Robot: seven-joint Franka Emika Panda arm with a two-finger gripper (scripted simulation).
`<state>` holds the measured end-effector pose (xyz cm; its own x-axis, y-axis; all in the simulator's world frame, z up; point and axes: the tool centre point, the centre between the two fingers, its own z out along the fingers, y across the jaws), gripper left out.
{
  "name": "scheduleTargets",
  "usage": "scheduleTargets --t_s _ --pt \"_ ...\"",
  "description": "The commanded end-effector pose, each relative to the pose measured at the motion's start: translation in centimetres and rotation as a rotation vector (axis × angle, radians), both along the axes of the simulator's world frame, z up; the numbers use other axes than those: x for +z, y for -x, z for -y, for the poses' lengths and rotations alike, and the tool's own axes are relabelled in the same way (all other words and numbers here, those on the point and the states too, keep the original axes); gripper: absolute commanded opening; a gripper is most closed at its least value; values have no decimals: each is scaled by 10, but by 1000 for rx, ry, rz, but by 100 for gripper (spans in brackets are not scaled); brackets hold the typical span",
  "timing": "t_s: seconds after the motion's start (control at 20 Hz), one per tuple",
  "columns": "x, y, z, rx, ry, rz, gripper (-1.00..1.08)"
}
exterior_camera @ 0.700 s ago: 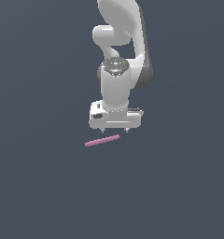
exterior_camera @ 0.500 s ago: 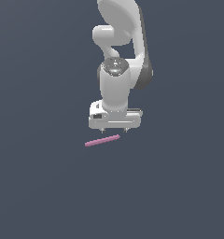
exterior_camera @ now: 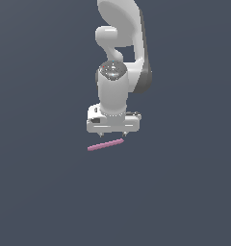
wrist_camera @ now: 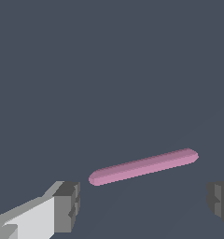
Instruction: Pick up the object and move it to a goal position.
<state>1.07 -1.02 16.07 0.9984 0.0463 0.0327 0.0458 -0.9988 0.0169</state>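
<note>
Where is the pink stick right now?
The pink rod lies on the dark floor just below the open pincer, not touching it. In the exterior view it sits near the middle, tilted, its right end higher; the wrist view shows it beyond the two fingertips.

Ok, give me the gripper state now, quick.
Gripper: open, holding nothing; the pink rod lies free, clear of both fingers.
</note>
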Motion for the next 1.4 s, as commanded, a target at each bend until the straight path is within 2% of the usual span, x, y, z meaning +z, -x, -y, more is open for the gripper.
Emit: scheduleTargets --t_s 0.0,0.3,0.6,1.35 --pt "0 0 -1 -3 -1 0 100" --pt "-5 1 1 -60 -5 -2 100" --pt "-14 3 3 -171 -14 -5 100" --pt "-48 13 14 -618 -36 -19 100"
